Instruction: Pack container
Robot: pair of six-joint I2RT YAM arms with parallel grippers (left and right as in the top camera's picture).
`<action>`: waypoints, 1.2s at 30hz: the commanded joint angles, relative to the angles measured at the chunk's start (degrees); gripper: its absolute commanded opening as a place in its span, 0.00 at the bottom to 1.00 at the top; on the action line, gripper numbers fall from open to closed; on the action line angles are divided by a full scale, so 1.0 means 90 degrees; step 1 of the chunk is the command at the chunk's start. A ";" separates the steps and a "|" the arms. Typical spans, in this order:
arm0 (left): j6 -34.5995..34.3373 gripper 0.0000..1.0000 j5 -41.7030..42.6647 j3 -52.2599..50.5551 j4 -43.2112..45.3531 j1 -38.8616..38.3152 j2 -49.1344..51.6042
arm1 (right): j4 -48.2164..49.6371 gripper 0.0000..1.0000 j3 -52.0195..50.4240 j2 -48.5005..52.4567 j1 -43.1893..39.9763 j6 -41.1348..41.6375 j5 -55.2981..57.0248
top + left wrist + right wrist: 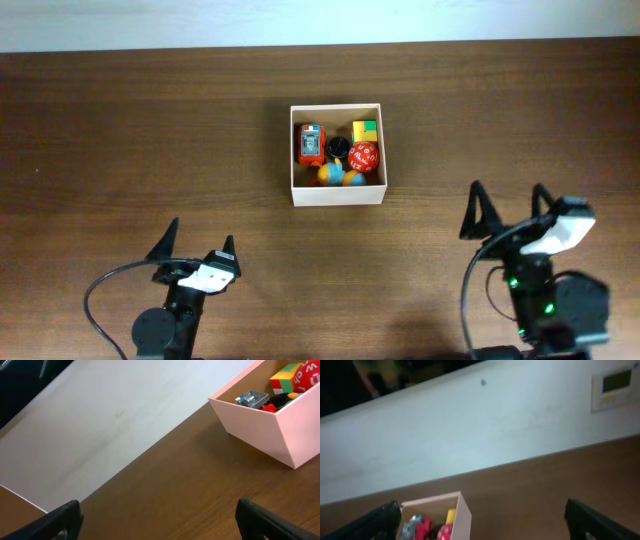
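The container (337, 194), a square open box with white walls, stands mid-table and holds small toys: a red-and-grey toy (311, 145), a yellow-green cube (365, 131), a red ball with white marks (363, 157), a black piece (337, 148) and an orange-blue toy (340, 177). My left gripper (197, 247) is open and empty near the front edge, left of the container. My right gripper (508, 208) is open and empty at the front right. The container also shows in the left wrist view (260, 425) and the right wrist view (465, 510).
The dark wooden table (150, 150) runs to a white wall (470, 435) behind it. A wall-mounted panel (615, 387) shows at the upper right in the right wrist view. Black cables (100, 300) loop by the left arm's base.
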 commanded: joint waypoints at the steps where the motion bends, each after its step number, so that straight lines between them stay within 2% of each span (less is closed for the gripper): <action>1: -0.0036 0.99 -0.0049 -0.0039 -0.0012 0.0039 -0.0058 | 0.0481 0.99 -0.0886 -0.0738 -0.0053 -0.0015 -0.0202; 8: -0.0036 0.99 -0.0049 -0.0039 -0.0010 0.0039 -0.0058 | 0.0631 0.99 -0.1904 -0.2059 -0.0097 -0.0015 -0.0272; 12: -0.0036 0.99 -0.0049 -0.0039 -0.0010 0.0039 -0.0058 | 0.0364 0.99 -0.1972 -0.2050 -0.0240 -0.0068 -0.0415; 18: -0.0036 0.99 -0.0046 -0.0039 -0.0012 0.0039 -0.0058 | -0.0325 0.99 -0.2072 -0.2050 -0.0260 -0.0755 -0.0415; 21: -0.0036 0.99 -0.0049 -0.0039 -0.0010 0.0039 -0.0058 | -0.0262 0.99 -0.2395 -0.2050 -0.0260 -0.0780 -0.0420; 26: -0.0036 0.99 -0.0049 -0.0039 -0.0012 0.0039 -0.0058 | 0.0573 0.99 -0.3031 -0.2052 -0.0253 -0.0814 -0.0631; 36: -0.0036 0.99 -0.0049 -0.0039 -0.0010 0.0039 -0.0058 | 0.0673 0.98 -0.3079 -0.2052 -0.0233 -0.0831 -0.0629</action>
